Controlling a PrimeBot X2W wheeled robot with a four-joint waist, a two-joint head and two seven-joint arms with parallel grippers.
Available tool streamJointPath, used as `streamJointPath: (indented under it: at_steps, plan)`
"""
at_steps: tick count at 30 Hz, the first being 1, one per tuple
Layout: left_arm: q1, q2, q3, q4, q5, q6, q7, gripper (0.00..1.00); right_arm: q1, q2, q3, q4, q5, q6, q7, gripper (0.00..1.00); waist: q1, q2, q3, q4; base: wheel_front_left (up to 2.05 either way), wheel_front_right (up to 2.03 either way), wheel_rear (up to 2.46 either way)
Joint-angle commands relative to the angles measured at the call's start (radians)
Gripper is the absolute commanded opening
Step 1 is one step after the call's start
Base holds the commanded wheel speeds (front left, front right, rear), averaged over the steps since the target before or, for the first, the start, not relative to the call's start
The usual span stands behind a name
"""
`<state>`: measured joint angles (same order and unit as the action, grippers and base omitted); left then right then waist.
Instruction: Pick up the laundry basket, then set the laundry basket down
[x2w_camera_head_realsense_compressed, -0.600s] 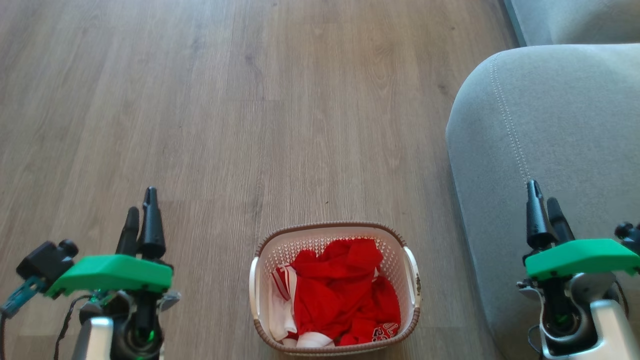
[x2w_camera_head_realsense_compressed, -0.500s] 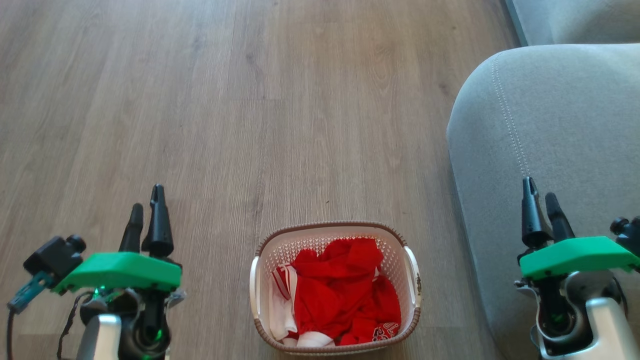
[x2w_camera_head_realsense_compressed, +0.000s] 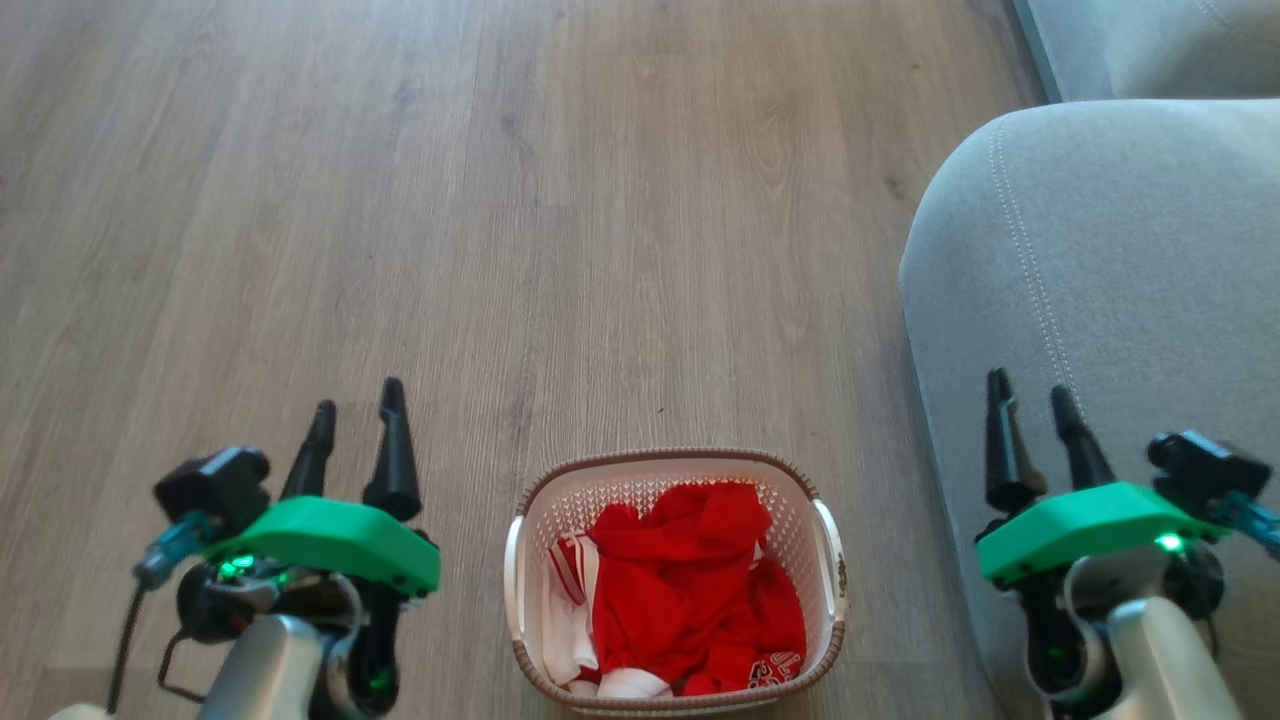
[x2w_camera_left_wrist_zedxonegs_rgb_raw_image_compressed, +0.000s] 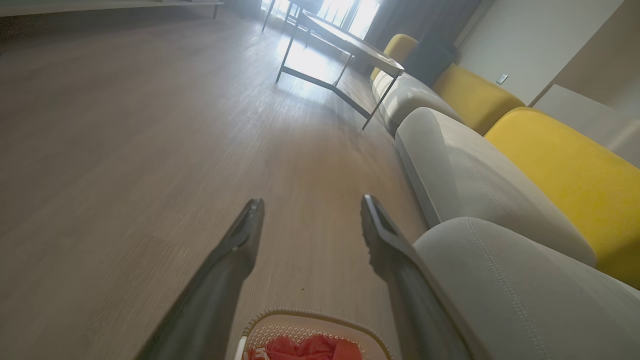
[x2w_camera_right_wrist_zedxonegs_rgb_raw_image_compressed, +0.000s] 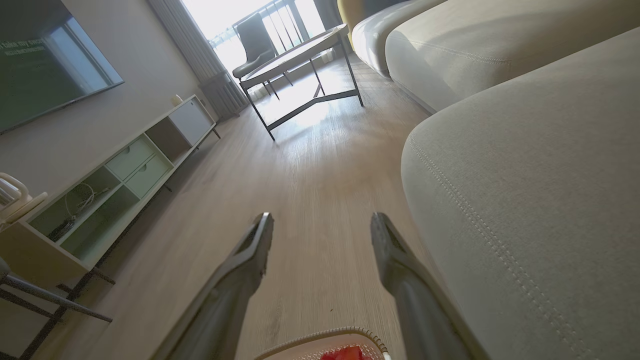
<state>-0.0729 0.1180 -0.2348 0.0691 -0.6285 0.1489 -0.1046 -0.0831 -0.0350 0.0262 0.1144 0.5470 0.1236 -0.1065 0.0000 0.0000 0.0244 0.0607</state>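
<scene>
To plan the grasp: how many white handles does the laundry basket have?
2: the left handle and the right handle, on opposite sides of the laundry basket.

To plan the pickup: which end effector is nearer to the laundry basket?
Left. The left end effector is close beside the laundry basket, on its left; the right end effector is farther off on its right, by the sofa.

We see 2 long black tapered fingers (x2w_camera_head_realsense_compressed: 393, 450) on the left gripper (x2w_camera_head_realsense_compressed: 357, 400) and the right gripper (x2w_camera_head_realsense_compressed: 1028, 385) alike. Each wrist carries a bright green cover (x2w_camera_head_realsense_compressed: 330, 540), a small black camera (x2w_camera_head_realsense_compressed: 212, 482) with teal plug (x2w_camera_head_realsense_compressed: 170, 545), green LEDs (x2w_camera_head_realsense_compressed: 1165, 543) lit. Silver-grey forearms (x2w_camera_head_realsense_compressed: 265, 675); thin black cable (x2w_camera_head_realsense_compressed: 122, 650) by the left.
</scene>
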Motion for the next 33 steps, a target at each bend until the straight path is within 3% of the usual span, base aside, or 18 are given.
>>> streamJointPath:
  at_steps: [1, 11, 15, 22, 33]
  plan:
    - [-0.061, 0.021, 0.004, -0.031, 0.03, 0.009, -0.013, 1.0, -0.054, -0.009, 0.025, -0.027, -0.021, 0.004, -0.012, 1.0, 0.0, 0.0, -0.001, 0.001, 0.0, 0.0, 0.0]
    - [-0.099, 0.079, -0.154, 0.027, 0.156, 0.051, -0.042, 1.0, -0.068, -0.01, 0.062, -0.01, -0.143, 0.005, -0.041, 1.0, 0.0, 0.0, -0.008, 0.01, 0.0, 0.0, 0.0]
    - [-0.118, 0.08, -0.188, 0.068, 0.174, 0.048, -0.054, 1.0, -0.071, -0.011, 0.079, 0.01, -0.118, 0.005, -0.053, 1.0, 0.0, 0.0, -0.008, 0.013, 0.0, 0.0, 0.0]
    - [-0.138, 0.051, -0.16, 0.078, 0.204, 0.052, -0.075, 1.0, -0.091, -0.012, 0.081, 0.022, -0.171, 0.006, -0.073, 1.0, 0.0, 0.0, 0.0, 0.018, 0.0, 0.0, 0.0]
    - [-0.141, -0.015, -0.061, -0.113, 0.351, 0.052, -0.107, 1.0, -0.117, -0.013, 0.083, -0.086, -0.201, 0.006, -0.105, 1.0, 0.0, 0.0, 0.014, 0.025, 0.0, 0.0, 0.0]
